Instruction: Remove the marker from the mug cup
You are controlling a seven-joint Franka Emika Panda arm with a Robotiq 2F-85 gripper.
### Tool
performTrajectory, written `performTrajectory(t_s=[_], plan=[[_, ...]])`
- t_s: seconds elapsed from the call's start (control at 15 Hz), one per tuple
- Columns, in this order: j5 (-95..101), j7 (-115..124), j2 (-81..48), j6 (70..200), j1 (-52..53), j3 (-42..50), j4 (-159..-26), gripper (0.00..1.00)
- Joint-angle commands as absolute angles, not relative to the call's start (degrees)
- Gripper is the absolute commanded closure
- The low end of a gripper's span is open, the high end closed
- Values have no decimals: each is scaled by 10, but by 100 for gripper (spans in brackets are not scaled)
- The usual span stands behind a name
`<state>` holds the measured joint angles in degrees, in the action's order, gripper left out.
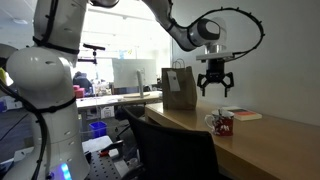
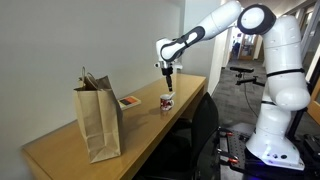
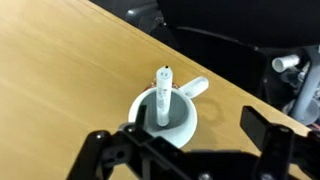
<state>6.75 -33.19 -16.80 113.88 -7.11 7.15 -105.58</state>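
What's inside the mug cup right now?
Only the marker, standing in the mug cup, its top above the rim. The floor is shadowed, so anything small there would not show.

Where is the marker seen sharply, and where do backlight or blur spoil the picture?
Wrist view: the marker in the mug cup is fairly sharp; the gripper at the lower edge is dark and blurred. In an exterior view, the bright background leaves the gripper dark.

Smooth wooden table (image 3: 60,70), glossy glazed mug cup (image 3: 165,115), matt crinkled brown paper bag (image 2: 98,120)
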Motion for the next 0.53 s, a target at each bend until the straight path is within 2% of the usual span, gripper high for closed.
performTrajectory(t_s=[0.0,0.13,0.47], plan=[[51,-385,-217,1108,-99,47,-999,0],[50,-395,-241,1102,-109,38,-976,2],[47,-406,-288,1079,-128,24,-933,30]])
